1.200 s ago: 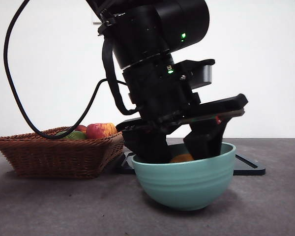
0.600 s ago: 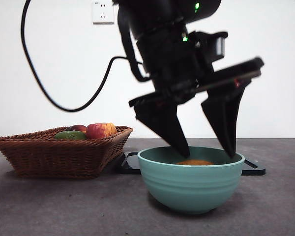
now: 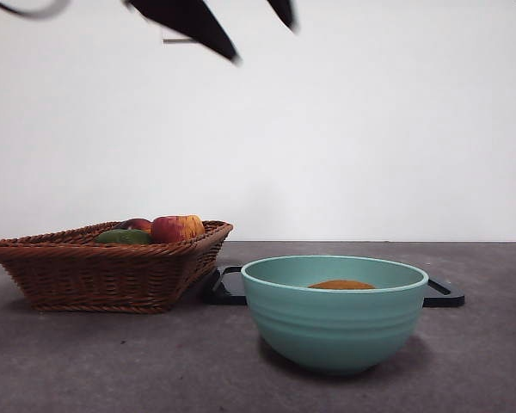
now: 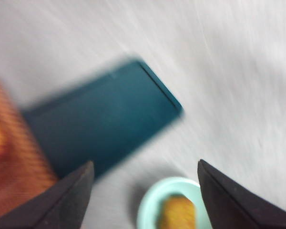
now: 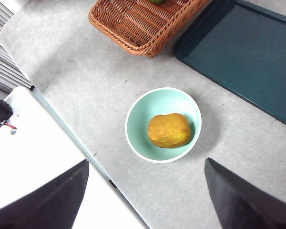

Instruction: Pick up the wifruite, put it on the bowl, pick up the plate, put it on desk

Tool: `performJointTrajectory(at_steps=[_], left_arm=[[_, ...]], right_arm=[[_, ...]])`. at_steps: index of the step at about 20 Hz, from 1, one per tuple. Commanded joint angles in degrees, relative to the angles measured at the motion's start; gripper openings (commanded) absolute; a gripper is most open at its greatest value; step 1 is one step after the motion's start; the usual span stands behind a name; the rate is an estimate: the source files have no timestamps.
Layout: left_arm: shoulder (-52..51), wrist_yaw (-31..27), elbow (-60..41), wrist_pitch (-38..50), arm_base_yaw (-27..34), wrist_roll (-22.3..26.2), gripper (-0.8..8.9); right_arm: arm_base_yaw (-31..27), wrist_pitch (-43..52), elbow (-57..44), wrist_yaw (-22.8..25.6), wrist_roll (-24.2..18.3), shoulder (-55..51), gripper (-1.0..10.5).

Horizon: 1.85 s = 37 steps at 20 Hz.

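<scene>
The left gripper (image 4: 145, 195) hangs high above the desk (image 3: 86, 361) with its two black jaws spread wide and nothing between them; in the front view only their dark tips (image 3: 208, 26) show at the top edge. The left wrist picture is blurred, yet it shows the mint-green bowl (image 4: 148, 212) below the jaws. The right gripper (image 5: 148, 200) is also up high, jaws parted and empty, looking down on the same bowl. The wifruite (image 5: 169, 130), dull orange-brown here, lies inside the bowl (image 5: 133, 119), its top just showing over the rim in the front view (image 3: 341, 285). Behind the bowl a dark flat tray (image 5: 243, 52) lies on the desk. Beside the tray stands a wicker basket (image 3: 103, 271), touching or nearly touching the tray's corner, holding a red-yellow apple (image 3: 177, 228) and a green fruit (image 3: 125, 237).
</scene>
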Motion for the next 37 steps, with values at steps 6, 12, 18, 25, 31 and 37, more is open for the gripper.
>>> performJointTrajectory(at_steps=[6, 12, 18, 25, 31, 37], left_arm=[[-18.6, 4.1, -8.2, -5.2, 11.0, 0.8, 3.48], [-31.3, 23.3, -27.2, -5.0, 11.8, 1.2, 3.43], [-32.3, 28.9, -30.1, -9.5, 11.7, 3.3, 3.44], [-32.3, 28.9, -30.1, -9.4, 11.7, 3.3, 3.44], [-32.3, 28.9, -30.1, -9.1, 11.7, 3.3, 3.44], [-32.3, 28.9, -30.1, -9.1, 11.7, 3.3, 3.44]], right_arm=[[0.3, 0.5, 1.0, 0.0, 0.2, 0.4, 3.9], [0.3, 0.6, 1.0, 0.3, 0.2, 0.5, 3.9], [0.3, 0.5, 0.9, 0.3, 0.2, 0.5, 3.9], [0.3, 0.5, -0.2, 2.4, 3.1, 0.5, 3.9], [1.1, 7.3, -9.0, 3.8, 10.7, 0.5, 3.4], [5.6, 20.7, -19.9, 5.2, 19.8, 2.1, 3.4]])
